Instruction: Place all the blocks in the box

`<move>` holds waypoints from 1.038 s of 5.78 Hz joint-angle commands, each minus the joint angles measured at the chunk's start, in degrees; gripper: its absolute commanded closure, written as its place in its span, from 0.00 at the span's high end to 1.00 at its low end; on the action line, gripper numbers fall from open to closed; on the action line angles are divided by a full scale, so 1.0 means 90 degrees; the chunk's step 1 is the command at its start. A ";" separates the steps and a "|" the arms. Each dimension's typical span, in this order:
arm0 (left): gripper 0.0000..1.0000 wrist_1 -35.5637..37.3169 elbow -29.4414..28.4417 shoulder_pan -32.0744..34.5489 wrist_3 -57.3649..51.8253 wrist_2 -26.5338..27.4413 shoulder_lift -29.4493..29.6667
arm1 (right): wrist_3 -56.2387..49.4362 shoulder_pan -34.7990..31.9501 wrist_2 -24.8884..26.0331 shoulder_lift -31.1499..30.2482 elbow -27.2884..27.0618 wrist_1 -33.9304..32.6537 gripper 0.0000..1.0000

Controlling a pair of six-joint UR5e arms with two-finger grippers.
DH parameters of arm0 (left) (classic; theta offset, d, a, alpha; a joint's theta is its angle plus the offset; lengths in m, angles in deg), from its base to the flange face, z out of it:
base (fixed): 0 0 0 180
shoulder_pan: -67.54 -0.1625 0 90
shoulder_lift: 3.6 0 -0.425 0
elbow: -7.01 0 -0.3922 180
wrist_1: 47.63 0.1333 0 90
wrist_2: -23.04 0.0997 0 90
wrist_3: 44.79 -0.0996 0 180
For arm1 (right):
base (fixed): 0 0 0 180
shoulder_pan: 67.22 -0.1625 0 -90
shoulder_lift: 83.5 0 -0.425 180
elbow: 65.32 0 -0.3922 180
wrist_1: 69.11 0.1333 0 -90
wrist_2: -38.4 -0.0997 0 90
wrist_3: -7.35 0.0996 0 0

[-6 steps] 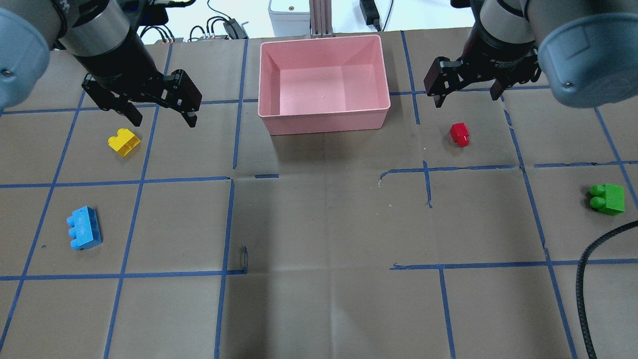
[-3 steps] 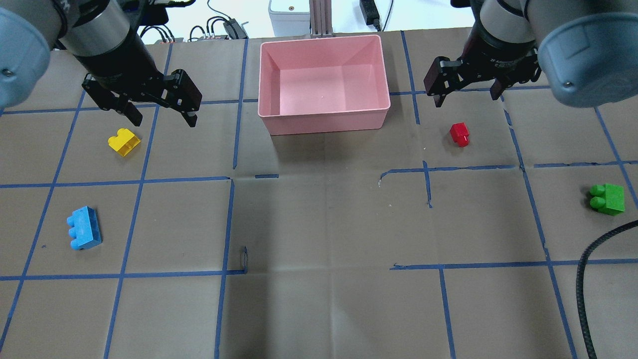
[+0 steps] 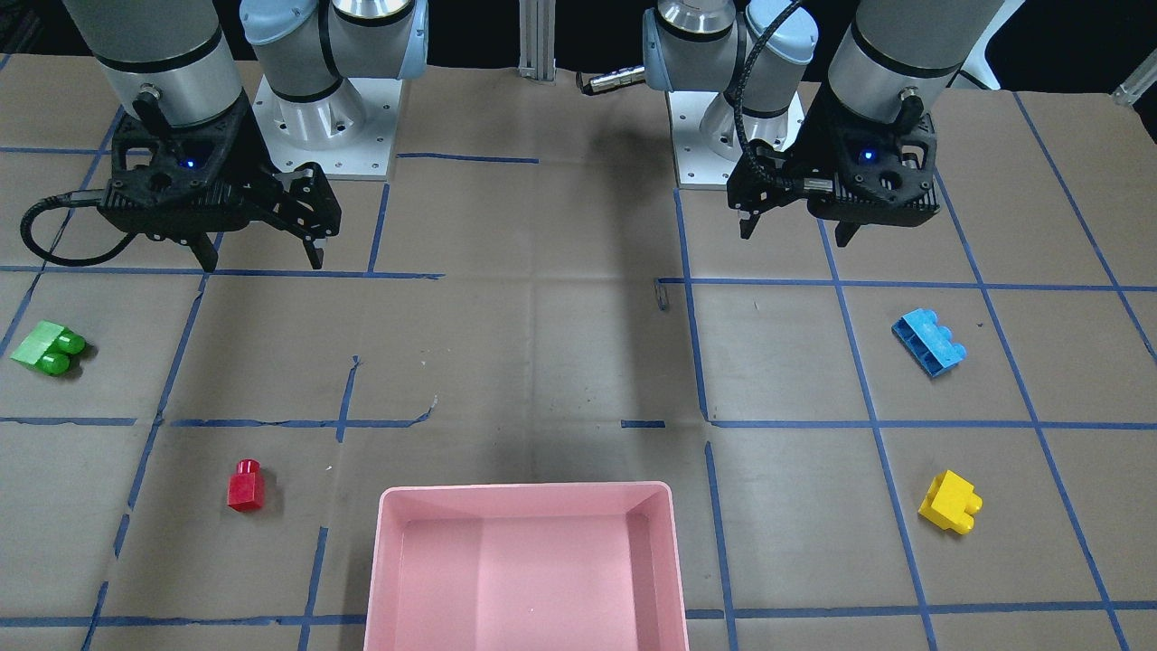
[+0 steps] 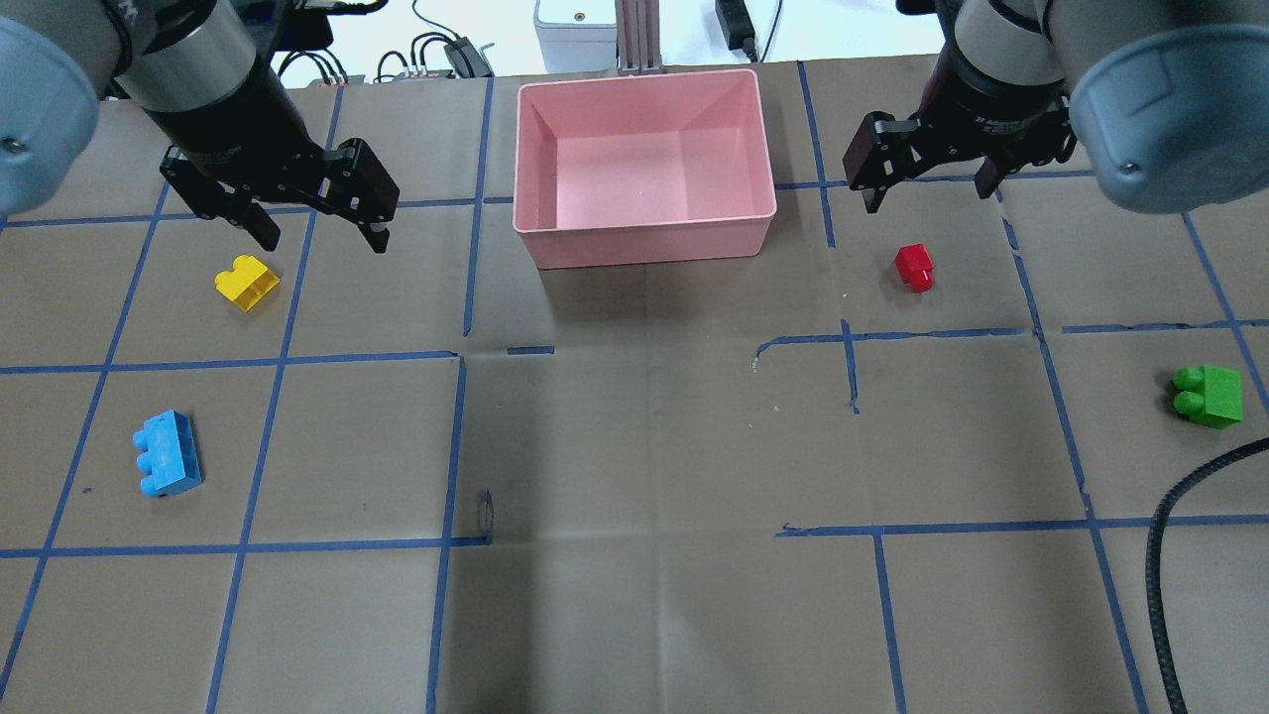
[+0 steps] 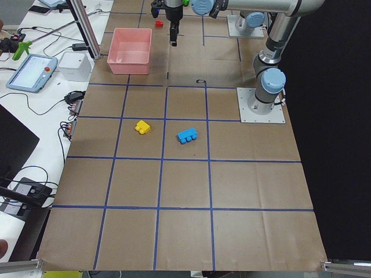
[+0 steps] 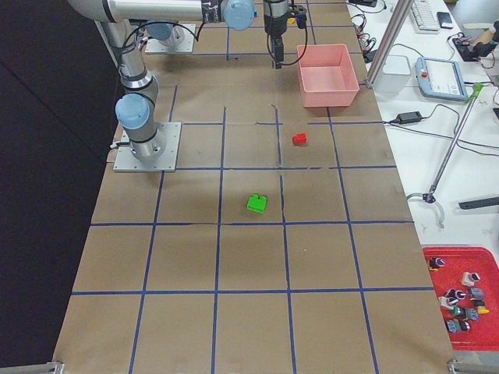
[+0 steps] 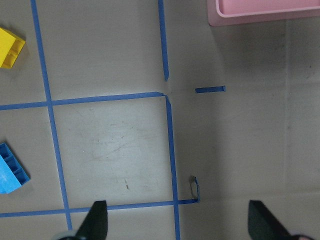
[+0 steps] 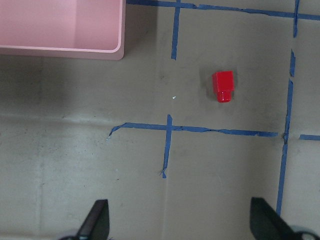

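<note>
The pink box [image 4: 644,243] stands at the table's far middle, with nothing in it; it also shows in the front view [image 3: 524,490]. My left gripper [image 4: 322,238] hangs open and empty above the table, just beyond and right of the yellow block [image 4: 246,282]. The blue block [image 4: 169,466] lies nearer, at the left. My right gripper [image 4: 930,195] is open and empty, just beyond the red block [image 4: 914,267]. The green block [image 4: 1208,395] lies at the far right. The right wrist view shows the red block [image 8: 223,85] and the box's corner [image 8: 60,50].
A black cable [image 4: 1170,555] curves over the table's near right corner. Blue tape lines grid the brown paper. Off the table's far edge lie wires and a white unit [image 4: 575,35]. A red tray of small parts [image 6: 460,296] sits off the table in the right view.
My left gripper has not moved. The blocks, the box and my right gripper have not moved.
</note>
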 commanded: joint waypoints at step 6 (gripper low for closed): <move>1.00 0.0039 0.0059 -0.0102 -0.0103 0.0045 -0.0130 | 0.0000 0.0000 -0.0029 0.0042 -0.0010 -0.0011 1.00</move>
